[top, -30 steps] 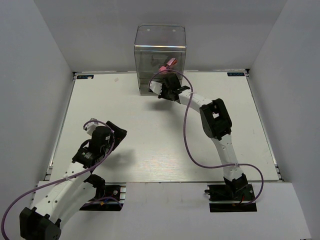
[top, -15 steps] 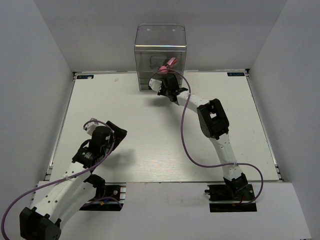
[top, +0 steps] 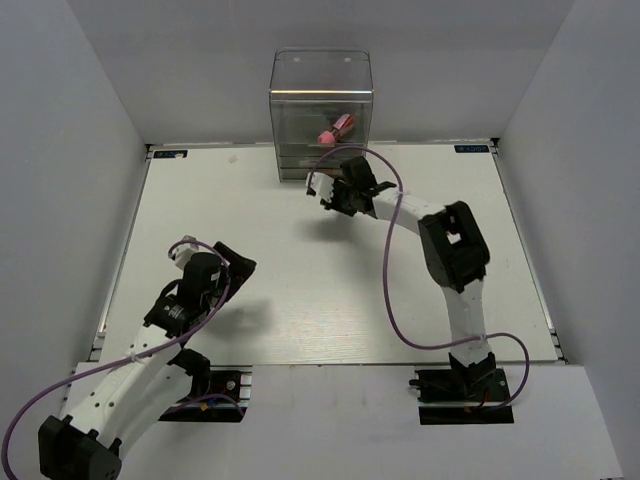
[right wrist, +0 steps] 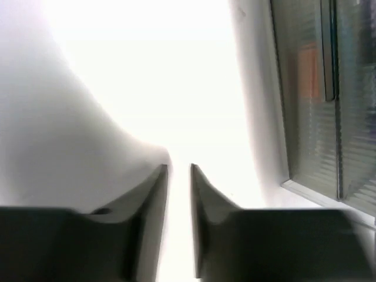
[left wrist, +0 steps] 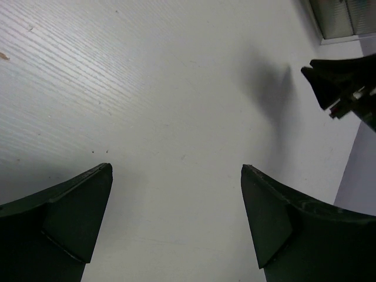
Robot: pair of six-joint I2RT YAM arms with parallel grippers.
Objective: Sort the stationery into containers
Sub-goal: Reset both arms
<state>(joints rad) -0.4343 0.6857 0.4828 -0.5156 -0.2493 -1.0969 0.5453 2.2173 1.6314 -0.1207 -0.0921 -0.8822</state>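
The tall transparent drawer box [top: 320,100] stands at the table's far edge. A pink-and-red piece [top: 336,127] shows inside it, high on the right. My right gripper [top: 324,190] hovers just in front of the box's lower drawers, apart from them. In the right wrist view its jaws [right wrist: 178,169] are nearly together with only a thin gap and nothing between them. The box's ribbed drawer fronts [right wrist: 317,106] stand at the right of that view, with an orange blur [right wrist: 311,73] behind them. My left gripper [top: 236,263] is wide open and empty over bare table [left wrist: 176,176]. No loose stationery shows on the table.
The white table [top: 250,220] is walled in white at the back and on both sides. In the left wrist view the right gripper [left wrist: 338,88] shows far off, with the box's corner [left wrist: 343,17] behind it. A purple cable [top: 385,270] loops along the right arm.
My right gripper has drawn back from the box's front, toward the near side and slightly right. The left arm has barely moved.
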